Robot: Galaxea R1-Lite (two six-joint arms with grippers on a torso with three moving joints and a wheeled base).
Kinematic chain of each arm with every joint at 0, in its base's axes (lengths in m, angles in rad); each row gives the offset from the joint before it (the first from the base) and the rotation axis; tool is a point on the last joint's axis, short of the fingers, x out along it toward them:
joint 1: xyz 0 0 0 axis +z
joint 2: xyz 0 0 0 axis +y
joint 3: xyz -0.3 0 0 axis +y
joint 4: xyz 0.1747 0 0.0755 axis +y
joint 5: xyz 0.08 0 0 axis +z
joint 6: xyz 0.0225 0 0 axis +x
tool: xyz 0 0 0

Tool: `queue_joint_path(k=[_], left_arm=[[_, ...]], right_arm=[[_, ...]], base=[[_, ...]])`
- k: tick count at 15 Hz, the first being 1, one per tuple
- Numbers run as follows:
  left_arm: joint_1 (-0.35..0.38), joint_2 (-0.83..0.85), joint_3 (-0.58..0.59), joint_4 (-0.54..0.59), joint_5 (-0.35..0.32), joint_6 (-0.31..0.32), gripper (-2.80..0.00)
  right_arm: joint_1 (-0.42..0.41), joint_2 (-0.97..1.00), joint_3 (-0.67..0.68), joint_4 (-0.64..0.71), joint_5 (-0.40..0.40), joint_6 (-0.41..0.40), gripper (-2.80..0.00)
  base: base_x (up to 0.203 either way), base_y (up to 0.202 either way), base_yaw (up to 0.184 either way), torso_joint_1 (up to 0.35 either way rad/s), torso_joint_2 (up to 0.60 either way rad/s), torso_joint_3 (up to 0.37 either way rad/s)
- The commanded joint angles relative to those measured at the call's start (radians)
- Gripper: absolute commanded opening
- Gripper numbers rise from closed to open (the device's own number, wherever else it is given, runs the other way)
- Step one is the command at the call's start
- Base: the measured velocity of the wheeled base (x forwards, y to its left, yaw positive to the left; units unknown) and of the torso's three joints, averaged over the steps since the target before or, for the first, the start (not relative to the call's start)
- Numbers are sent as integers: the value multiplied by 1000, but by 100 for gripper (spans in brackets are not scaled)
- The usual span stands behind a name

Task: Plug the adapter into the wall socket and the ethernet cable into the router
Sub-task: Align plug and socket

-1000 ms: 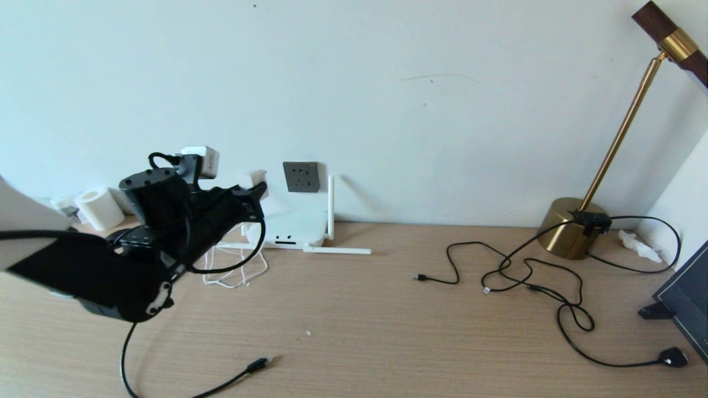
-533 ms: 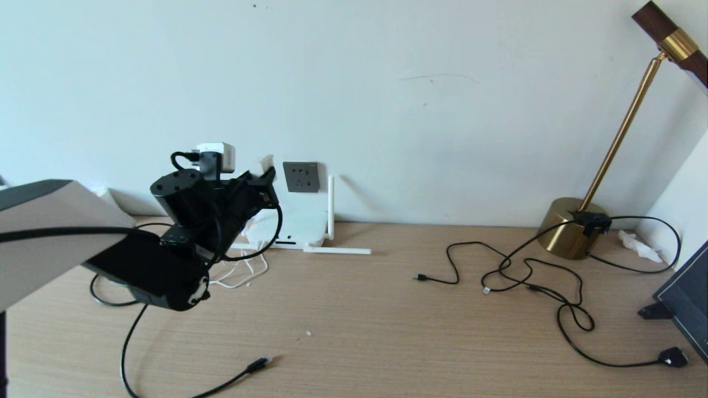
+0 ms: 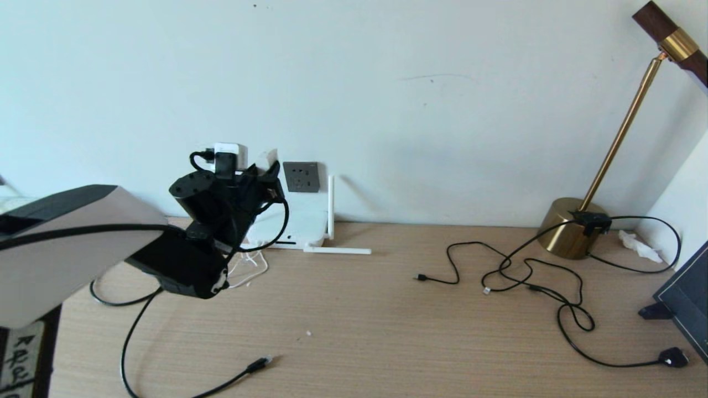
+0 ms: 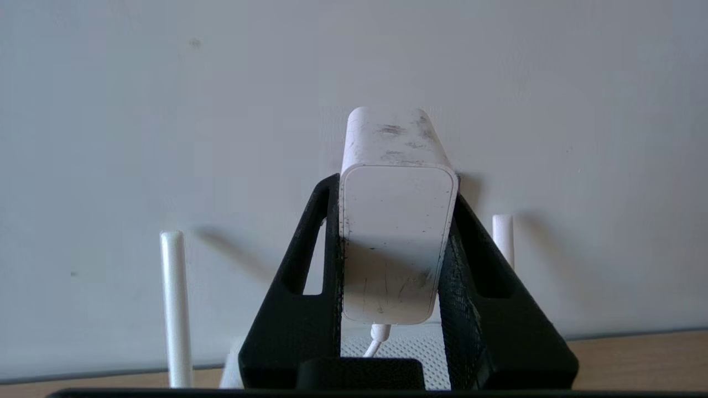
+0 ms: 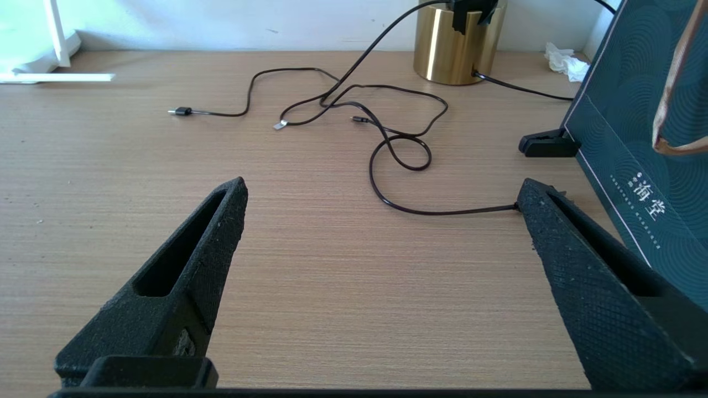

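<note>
**Left tool carries the plug toward the socket**

The left tool (image 3: 260, 179), clamped on the small white rounded-cube adapter (image 4: 395, 243), has moved right along the far wall and now hangs just left of the dark grey square wall socket (image 3: 301, 176), above the flat white router (image 3: 296, 228). Insertion looks close. The right tool (image 5: 381, 276) hangs parked, wide apart over the desk (image 3: 387, 331).

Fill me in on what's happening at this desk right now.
The left tool is shut on the white adapter, holding it up near the wall, just left of the grey wall socket and above the router; it is not plugged in yet. The ethernet cable lies loose on the desk, unconnected. The right tool hangs open over the desk, holding nothing.
</note>
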Motion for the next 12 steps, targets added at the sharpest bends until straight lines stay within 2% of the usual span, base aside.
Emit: queue_joint_path(k=[1,7,12], left_arm=[[-5,67,-14,-24,0,-1,-280],[-8,161,-111,-32,8,-2,-280],[-9,250,-224,-32,43,-33,-280]], right_arm=[[0,0,0,0,0,0,0],[0,0,1,0,0,1,0],[0,0,1,0,0,0,0]], base=[[0,0,0,0,0,0],[0,0,0,0,0,0],[0,0,0,0,0,0]])
